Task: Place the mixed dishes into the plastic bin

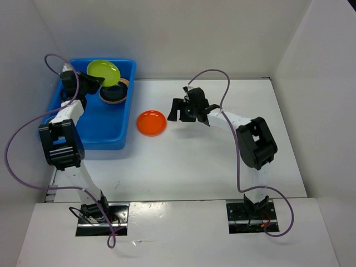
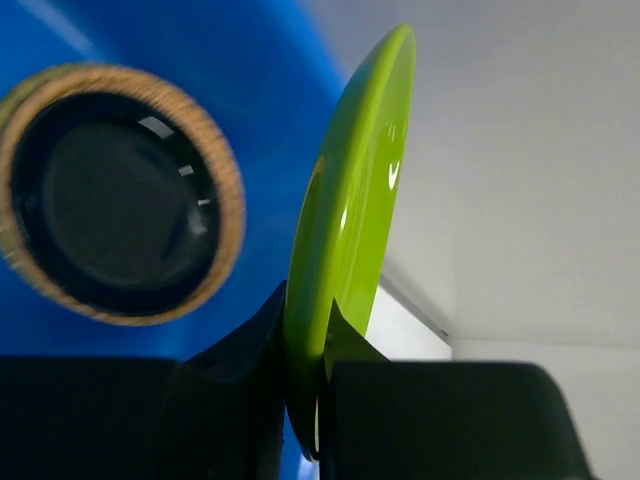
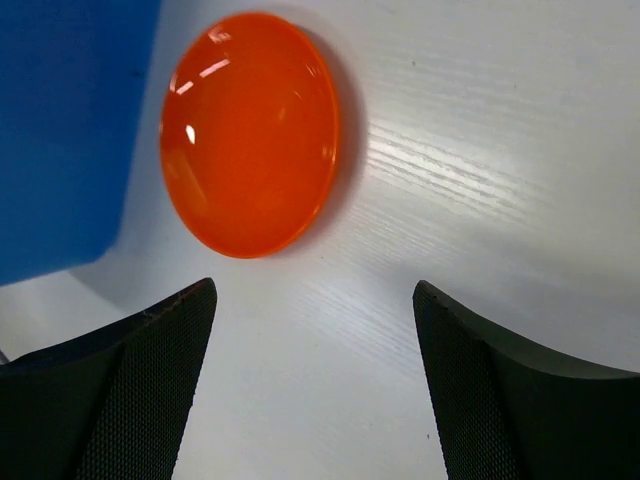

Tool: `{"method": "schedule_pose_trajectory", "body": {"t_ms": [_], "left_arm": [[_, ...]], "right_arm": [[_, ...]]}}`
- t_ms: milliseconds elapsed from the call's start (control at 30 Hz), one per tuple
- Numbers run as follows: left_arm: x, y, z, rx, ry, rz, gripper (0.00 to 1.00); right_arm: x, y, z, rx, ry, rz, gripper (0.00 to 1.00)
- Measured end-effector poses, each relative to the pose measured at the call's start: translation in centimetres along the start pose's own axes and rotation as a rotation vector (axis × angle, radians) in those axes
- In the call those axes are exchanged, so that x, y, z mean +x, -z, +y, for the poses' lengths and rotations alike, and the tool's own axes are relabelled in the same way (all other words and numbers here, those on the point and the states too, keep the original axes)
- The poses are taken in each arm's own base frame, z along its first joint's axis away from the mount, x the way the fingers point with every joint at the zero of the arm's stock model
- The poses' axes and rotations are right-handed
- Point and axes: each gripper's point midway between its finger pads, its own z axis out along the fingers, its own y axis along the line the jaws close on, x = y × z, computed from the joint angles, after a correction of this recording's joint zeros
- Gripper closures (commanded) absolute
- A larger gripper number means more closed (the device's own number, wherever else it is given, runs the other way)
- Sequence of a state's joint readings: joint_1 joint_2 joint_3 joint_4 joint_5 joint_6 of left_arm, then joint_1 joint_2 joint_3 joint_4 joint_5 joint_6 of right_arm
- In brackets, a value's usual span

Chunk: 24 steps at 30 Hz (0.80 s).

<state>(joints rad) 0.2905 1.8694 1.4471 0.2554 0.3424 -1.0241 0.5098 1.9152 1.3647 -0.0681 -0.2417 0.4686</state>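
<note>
Lime-green plate point(image 1: 103, 72) hangs over the far end of the blue plastic bin point(image 1: 105, 136), which sits in the far left corner of the table point(image 1: 222, 167); the orange plate point(image 1: 151, 122) lies just beside the bin's right wall. Left wrist: the left jaws pinch the green plate's rim, holding it on edge above a black plate point(image 2: 110, 200) nested in a tan woven plate point(image 2: 228, 200). Right wrist: the right jaws stand wide, apart from the orange plate.

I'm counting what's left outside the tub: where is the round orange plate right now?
Top view: the round orange plate lies flat on the white table, just right of the blue plastic bin, the open right gripper near its other side.
</note>
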Motion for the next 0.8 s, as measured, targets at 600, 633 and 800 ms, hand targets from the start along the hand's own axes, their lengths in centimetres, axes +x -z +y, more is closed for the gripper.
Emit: {"method": "schedule_pose_trajectory", "body": {"t_ms": [600, 633, 800], "left_arm": [[6.7, -7.5, 11.8, -0.27, 0.105, 0.062, 0.45], [7.0, -7.6, 12.1, -0.278, 0.099, 0.067, 0.38], [7.3, -8.5, 11.9, -0.288, 0.086, 0.081, 0.06]], "right_arm": [[3.4, -4.8, 2.4, -0.029, 0.07, 0.099, 0.16], [3.7, -5.0, 2.1, -0.021, 0.068, 0.108, 0.16], [4.6, -5.9, 1.2, 0.001, 0.062, 0.133, 0.16]]}}
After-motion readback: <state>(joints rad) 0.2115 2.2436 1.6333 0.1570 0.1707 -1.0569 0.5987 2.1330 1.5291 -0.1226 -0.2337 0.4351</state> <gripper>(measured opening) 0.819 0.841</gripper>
